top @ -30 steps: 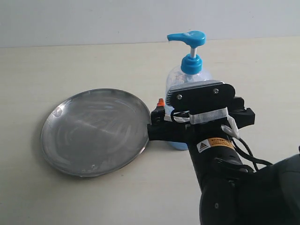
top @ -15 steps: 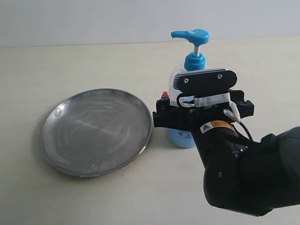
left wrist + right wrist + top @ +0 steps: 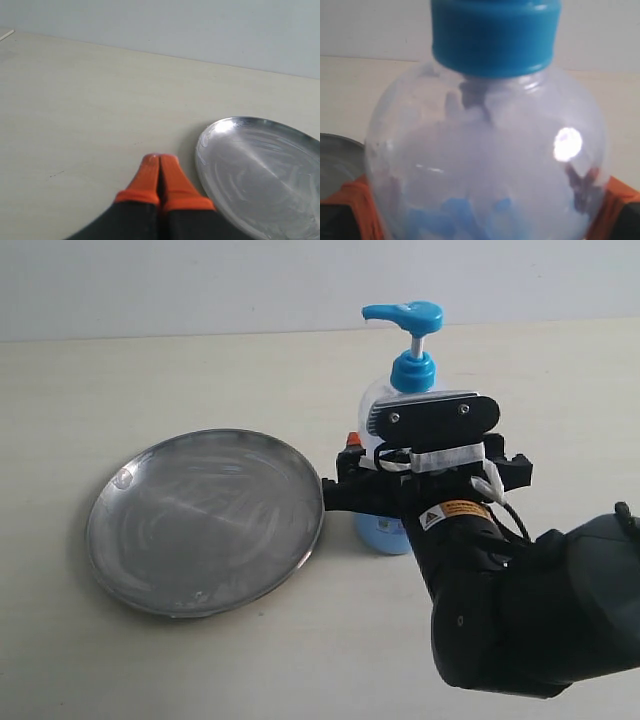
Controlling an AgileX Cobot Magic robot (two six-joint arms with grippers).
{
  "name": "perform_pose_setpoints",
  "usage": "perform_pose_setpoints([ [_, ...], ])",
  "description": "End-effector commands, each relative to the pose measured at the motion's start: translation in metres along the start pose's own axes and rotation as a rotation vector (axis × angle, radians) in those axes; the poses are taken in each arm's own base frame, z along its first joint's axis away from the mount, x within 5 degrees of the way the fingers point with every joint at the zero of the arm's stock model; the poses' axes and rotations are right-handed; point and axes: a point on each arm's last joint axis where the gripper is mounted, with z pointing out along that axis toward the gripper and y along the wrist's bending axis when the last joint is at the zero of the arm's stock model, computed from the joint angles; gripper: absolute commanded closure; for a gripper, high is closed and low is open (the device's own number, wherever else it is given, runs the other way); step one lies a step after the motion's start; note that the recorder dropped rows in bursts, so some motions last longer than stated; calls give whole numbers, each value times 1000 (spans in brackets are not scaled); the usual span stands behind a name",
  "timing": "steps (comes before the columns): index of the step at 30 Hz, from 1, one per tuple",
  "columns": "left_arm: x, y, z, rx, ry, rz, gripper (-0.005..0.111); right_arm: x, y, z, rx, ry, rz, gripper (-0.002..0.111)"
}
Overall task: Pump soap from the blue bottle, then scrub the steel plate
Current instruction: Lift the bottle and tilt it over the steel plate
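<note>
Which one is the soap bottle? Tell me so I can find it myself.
Look at the pale table and find the big round steel plate. Right beside it, where the black robot arm reaches, stands the blue bottle. It is the only tall thing, clear with a bright blue pump on top.

Soft, even, fairly bright light fills all three views, with no hard shadows. In the exterior view the plate (image 3: 205, 520) casts only a thin, faint shadow on the surface (image 3: 150, 380) along its near edge, and its face shows pale, streaky reflections. The left wrist view is fairly sharp, with a bright glint on the plate's rim. The right wrist view is out of focus: the bottle (image 3: 485, 165) fills it as a blur, with one round white glare spot on its wall.
</note>
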Motion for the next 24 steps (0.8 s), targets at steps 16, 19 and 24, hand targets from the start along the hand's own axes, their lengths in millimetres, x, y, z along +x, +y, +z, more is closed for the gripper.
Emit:
perform_pose_setpoints([
  [16,0,0,0,0,-13,3,107,-20,5,-6,-92,-56,-182,108],
  [19,0,0,0,0,-13,3,107,-25,6,-9,-113,-59,-214,108],
  [24,0,0,0,0,-13,3,107,-24,7,-10,-133,-37,-316,108],
])
